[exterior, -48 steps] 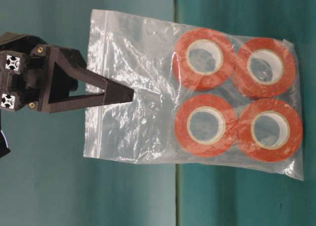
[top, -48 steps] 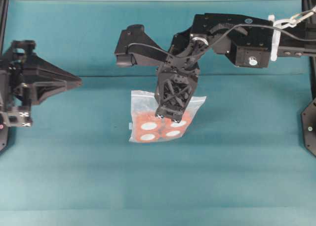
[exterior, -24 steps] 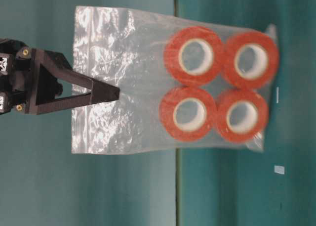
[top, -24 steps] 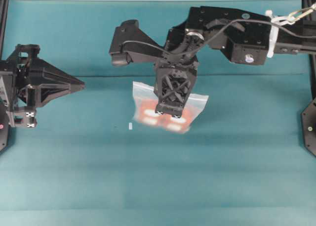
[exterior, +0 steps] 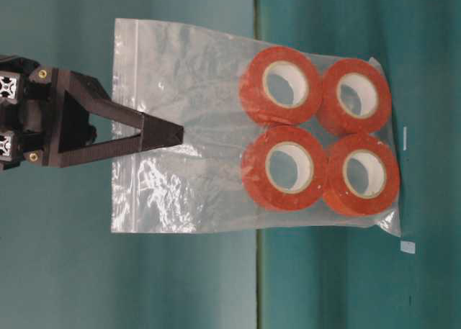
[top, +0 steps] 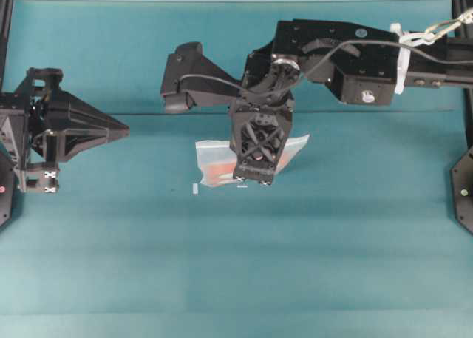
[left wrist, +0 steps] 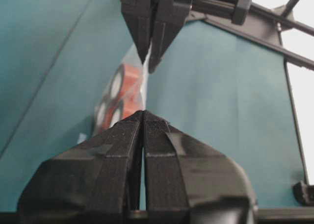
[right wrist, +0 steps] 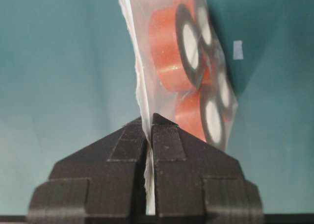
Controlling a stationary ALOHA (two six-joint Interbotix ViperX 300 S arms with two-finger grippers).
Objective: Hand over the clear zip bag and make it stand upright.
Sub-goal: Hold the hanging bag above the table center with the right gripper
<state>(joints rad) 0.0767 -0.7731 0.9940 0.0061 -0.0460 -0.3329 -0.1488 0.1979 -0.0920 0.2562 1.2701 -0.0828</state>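
Hanging from the right gripper, the clear zip bag now shows far less of its face to the overhead camera than a second ago: then all four orange tape rolls lay open to view from above, now only a foreshortened pale band with patches of orange shows on either side of the gripper. The bag has swung from lying slanted to hanging nearly edge-on beneath the gripper. Seen from table level, whose picture is turned on its side, the bag also sits squarer than before.

Its long axis runs from the pinched zip end down to the roll-filled end, which points at the teal table. The rolls sit two by two at that lower end.

The right gripper's fingers are pressed together on the bag's upper part, the plastic caught between them. To the left of the bag, well apart from it, the left gripper points toward it with its fingers closed on nothing.
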